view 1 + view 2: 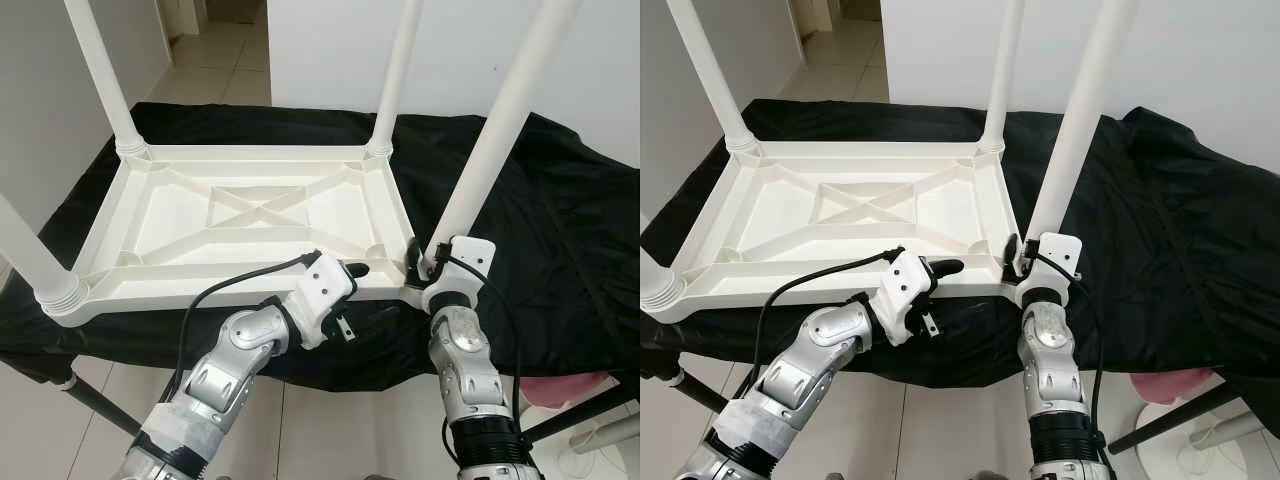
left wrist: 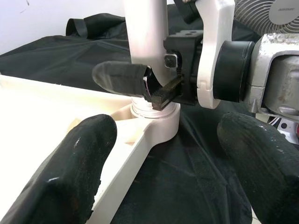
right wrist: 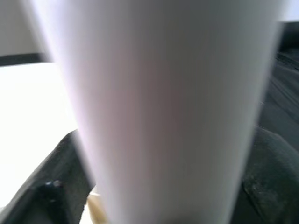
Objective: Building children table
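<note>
The right gripper (image 1: 428,262) is clamped around the base of the near right leg (image 1: 497,135), just above the corner socket of the upturned tabletop (image 1: 250,215); in the left wrist view one black finger (image 2: 122,78) lies across the front of that white leg, with its toothed pad pressed to it, and the right wrist view has the leg filling the gap between the two dark fingers. The left gripper (image 1: 936,272) hovers at the near long edge of the tabletop, a little to the left of that same corner, its fingers spread wide with nothing between them; one finger (image 2: 67,175) hangs over the white rim and the other over the black cloth (image 1: 560,230). The tabletop lies upside down on the cloth, ribbed underside facing up with a cross brace in the middle. Three more white legs stand from its other corners: the far right leg (image 1: 398,75), the far left leg (image 1: 100,75) and the near left leg (image 1: 35,262). The cloth drapes over a low stand and reaches well past the tabletop on the right. A white fan (image 2: 268,16) stands beyond the cloth, behind the right wrist. Pale floor tiles (image 1: 215,60) run away past the far edge of the cloth.
</note>
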You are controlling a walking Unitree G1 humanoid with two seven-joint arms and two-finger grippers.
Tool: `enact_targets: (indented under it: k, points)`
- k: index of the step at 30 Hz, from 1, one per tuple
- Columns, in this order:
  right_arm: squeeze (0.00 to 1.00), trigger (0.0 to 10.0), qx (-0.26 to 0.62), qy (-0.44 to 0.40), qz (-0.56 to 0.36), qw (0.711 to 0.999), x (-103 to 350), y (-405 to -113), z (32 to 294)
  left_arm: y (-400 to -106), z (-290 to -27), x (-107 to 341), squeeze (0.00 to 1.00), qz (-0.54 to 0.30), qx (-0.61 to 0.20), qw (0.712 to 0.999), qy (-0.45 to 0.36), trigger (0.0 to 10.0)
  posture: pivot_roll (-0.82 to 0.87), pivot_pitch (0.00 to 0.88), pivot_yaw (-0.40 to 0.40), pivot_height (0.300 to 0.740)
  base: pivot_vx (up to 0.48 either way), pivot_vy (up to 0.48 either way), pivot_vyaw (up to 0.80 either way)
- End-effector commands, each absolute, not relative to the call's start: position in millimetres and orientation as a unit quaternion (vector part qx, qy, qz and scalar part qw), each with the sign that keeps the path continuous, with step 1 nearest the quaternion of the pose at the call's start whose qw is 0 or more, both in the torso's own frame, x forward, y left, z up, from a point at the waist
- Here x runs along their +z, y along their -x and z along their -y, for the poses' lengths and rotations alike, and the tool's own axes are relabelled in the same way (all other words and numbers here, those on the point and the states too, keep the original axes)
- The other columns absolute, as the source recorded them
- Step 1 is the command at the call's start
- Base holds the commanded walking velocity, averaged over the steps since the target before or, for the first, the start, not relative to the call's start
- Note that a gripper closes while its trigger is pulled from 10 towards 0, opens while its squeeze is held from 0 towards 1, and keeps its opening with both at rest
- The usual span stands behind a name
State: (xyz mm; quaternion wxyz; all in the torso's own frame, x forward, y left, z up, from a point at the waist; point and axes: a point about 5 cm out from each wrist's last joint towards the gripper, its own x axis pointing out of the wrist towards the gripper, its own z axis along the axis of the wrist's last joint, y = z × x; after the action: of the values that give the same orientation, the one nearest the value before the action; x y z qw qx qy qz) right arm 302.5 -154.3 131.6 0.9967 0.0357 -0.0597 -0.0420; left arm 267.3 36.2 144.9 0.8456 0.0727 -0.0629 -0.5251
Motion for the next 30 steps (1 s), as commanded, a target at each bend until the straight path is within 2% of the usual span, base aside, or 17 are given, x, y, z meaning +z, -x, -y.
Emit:
enact_targets:
  k: [1, 2, 3, 5, 6, 10, 12, 13, 19, 27, 28, 30]
  points:
    - [1.0, 10.0, -0.01, -0.036, 0.062, 0.997, 128.6, -297.8, 153.4, -263.9, -34.5, 147.2, 0.0, 0.07, -0.544, 0.833, -0.072, 10.0, -0.08, 0.0, -0.028, 0.74, 0.0, 0.0, 0.0]
    - [1.0, 10.0, -0.01, -0.036, 0.062, 0.997, 128.6, -297.8, 153.4, -263.9, -34.5, 147.2, 0.0, 0.07, -0.544, 0.833, -0.072, 10.0, -0.08, 0.0, -0.028, 0.74, 0.0, 0.0, 0.0]
    - [0.77, 10.0, 0.017, -0.036, 0.061, 0.997, 127.0, -296.4, 154.6, -263.8, -34.4, 147.2, 0.0, 0.07, -0.544, 0.833, -0.074, 10.0, -0.08, 0.0, -0.026, 0.74, 0.0, 0.0, 0.0]
    - [0.77, 10.0, 0.017, -0.036, 0.061, 0.997, 127.0, -296.4, 154.6, -263.8, -34.4, 147.2, 0.0, 0.07, -0.544, 0.833, -0.074, 10.0, -0.08, 0.0, -0.026, 0.74, 0.0, 0.0, 0.0]
    - [0.0, 10.0, 0.043, -0.031, 0.061, 0.997, 125.9, -295.5, 157.4, -263.7, -34.3, 147.2, 0.0, 0.07, -0.545, 0.832, -0.074, 10.0, -0.08, 0.0, -0.025, 0.74, 0.0, 0.0, 0.0]
    - [0.0, 10.0, 0.101, -0.01, 0.06, 0.993, 125.3, -295.6, 166.5, -263.7, -33.8, 147.2, 0.0, 0.07, -0.546, 0.831, -0.076, 10.0, -0.08, 0.0, -0.019, 0.74, 0.0, 0.0, 0.0]
    - [0.0, 10.0, 0.101, -0.01, 0.06, 0.993, 125.3, -295.6, 166.5, -263.7, -33.8, 147.2, 0.0, 0.07, -0.546, 0.831, -0.076, 10.0, -0.08, 0.0, -0.019, 0.74, 0.0, 0.0, 0.0]
    - [0.0, 10.0, 0.154, 0.021, 0.057, 0.986, 125.6, -296.9, 174.4, -263.9, -33.0, 147.4, 0.0, 0.07, -0.548, 0.83, -0.077, 10.0, -0.08, 0.0, -0.016, 0.74, 0.0, 0.0, 0.0]
    - [0.0, 10.0, 0.222, 0.05, 0.041, 0.973, 125.7, -303.0, 180.5, -264.3, -33.3, 147.1, 0.0, 0.069, -0.548, 0.83, -0.084, 10.0, -0.07, 0.0, -0.017, 0.74, 0.0, 0.0, 0.0]
    - [0.0, 10.0, 0.261, 0.059, 0.022, 0.963, 120.9, -310.5, 175.4, -264.5, -33.0, 147.7, 0.0, 0.07, -0.546, 0.83, -0.085, 10.0, -0.07, 0.0, -0.015, 0.74, 0.0, 0.0, 0.0]
    - [0.0, 4.4, 0.273, 0.057, 0.016, 0.96, 118.9, -312.3, 172.4, -264.5, -32.8, 147.9, 0.0, 0.07, -0.545, 0.831, -0.085, 10.0, -0.07, 0.0, -0.015, 0.74, 0.0, 0.0, 0.0]
    - [0.0, 4.4, 0.282, 0.055, 0.013, 0.958, 117.7, -313.3, 171.0, -264.5, -32.8, 148.0, 0.0, 0.07, -0.545, 0.831, -0.085, 10.0, -0.07, 0.0, -0.015, 0.74, 0.0, 0.0, 0.0]
